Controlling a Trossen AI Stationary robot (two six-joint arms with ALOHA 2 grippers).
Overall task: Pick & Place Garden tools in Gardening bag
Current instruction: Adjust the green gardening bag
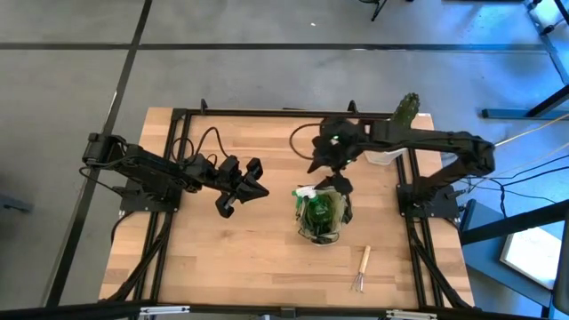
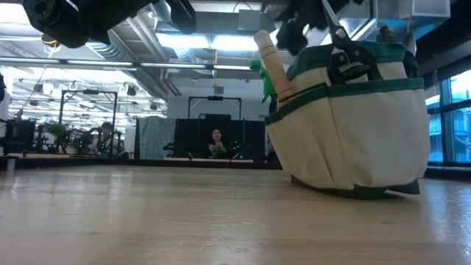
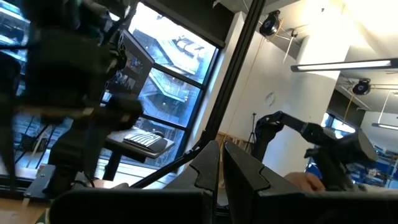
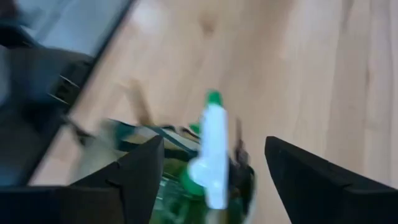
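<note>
The gardening bag (image 1: 322, 218), beige with green trim, stands on its base on the table (image 2: 353, 118). A green spray bottle with a white head (image 4: 211, 149) stands in it. A wooden tool handle (image 2: 274, 65) sticks up at the bag's side. A wooden-handled hand fork (image 1: 363, 268) lies flat near the table's front edge. My right gripper (image 1: 338, 180) hangs open just above the bag, and the bottle's head shows below and between its fingers (image 4: 214, 146). My left gripper (image 1: 258, 187) hovers shut left of the bag (image 3: 221, 165), holding nothing.
A cactus (image 1: 407, 108) and a white pot (image 1: 384, 157) stand at the table's far right, behind my right arm. Bare wood lies between the bag and my left gripper, and along the front edge left of the hand fork.
</note>
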